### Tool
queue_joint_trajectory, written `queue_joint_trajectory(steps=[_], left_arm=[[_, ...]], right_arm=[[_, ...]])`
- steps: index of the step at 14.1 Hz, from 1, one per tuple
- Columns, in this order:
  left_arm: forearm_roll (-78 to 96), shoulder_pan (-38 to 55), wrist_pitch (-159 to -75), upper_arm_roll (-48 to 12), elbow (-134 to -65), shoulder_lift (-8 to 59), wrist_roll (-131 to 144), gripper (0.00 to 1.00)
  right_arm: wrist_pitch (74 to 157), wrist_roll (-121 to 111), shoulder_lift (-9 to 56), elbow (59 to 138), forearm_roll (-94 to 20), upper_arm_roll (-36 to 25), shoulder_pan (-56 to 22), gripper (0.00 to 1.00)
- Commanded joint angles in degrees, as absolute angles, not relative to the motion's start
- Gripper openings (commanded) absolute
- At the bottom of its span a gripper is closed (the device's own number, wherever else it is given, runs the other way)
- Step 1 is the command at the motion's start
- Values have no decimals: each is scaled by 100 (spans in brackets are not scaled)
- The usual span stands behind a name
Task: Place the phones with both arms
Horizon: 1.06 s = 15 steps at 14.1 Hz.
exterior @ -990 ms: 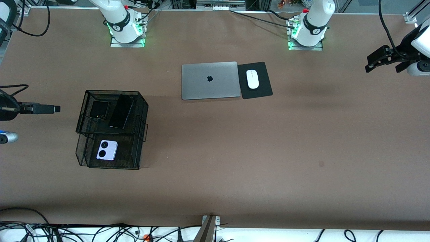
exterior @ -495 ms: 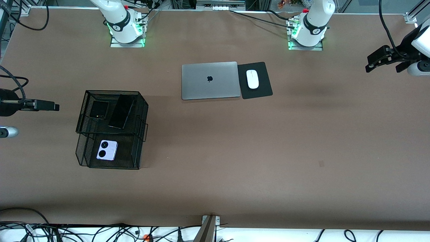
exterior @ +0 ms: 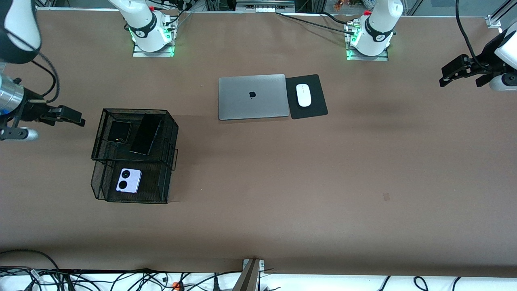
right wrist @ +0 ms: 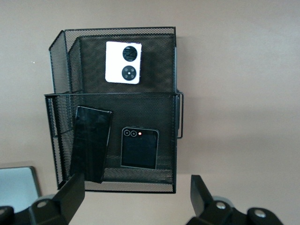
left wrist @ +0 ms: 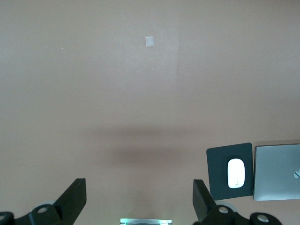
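A black mesh two-tier tray (exterior: 171, 133) stands toward the right arm's end of the table. Its upper tier holds the small black flip phone (exterior: 119, 131) and the long black slab phone (exterior: 145, 133) side by side. Its lower tier, nearer the front camera, holds the lavender phone (exterior: 129, 180). In the right wrist view I see the flip phone (right wrist: 139, 147), the slab (right wrist: 91, 143) and the lavender phone (right wrist: 123, 62). My right gripper (exterior: 74, 117) (right wrist: 136, 197) is open and empty over bare table beside the tray. My left gripper (exterior: 446, 76) (left wrist: 138, 199) is open and empty, and that arm waits over its end of the table.
A closed grey laptop (exterior: 253, 97) lies mid-table between the two arm bases, beside a black mouse pad (exterior: 313, 109) with a white mouse (exterior: 303, 95). Both also show in the left wrist view: the mouse (left wrist: 236, 173) and the laptop (left wrist: 279, 171).
My right gripper has swung toward the tray and toward the arm bases, and its wrist has turned. The left arm and the phones have not moved.
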State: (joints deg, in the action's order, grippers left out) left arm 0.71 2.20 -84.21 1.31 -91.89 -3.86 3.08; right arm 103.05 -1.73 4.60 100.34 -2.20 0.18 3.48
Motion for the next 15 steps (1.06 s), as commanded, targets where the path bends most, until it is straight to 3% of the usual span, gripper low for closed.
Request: queue_joint_trajectory(steps=[1, 4, 15], left_arm=[[114, 185, -8306, 114, -9088, -404, 246, 100], [114, 185, -8306, 114, -9097, -404, 246, 100], [114, 185, -8297, 114, -9097, -404, 264, 100]], right_arm=[[10477, -123, 368, 10065, -35, 97, 396, 100], [10258, -141, 632, 9590, 0, 88, 396, 100], [9993, 606, 703, 9431, 35, 97, 396, 100]])
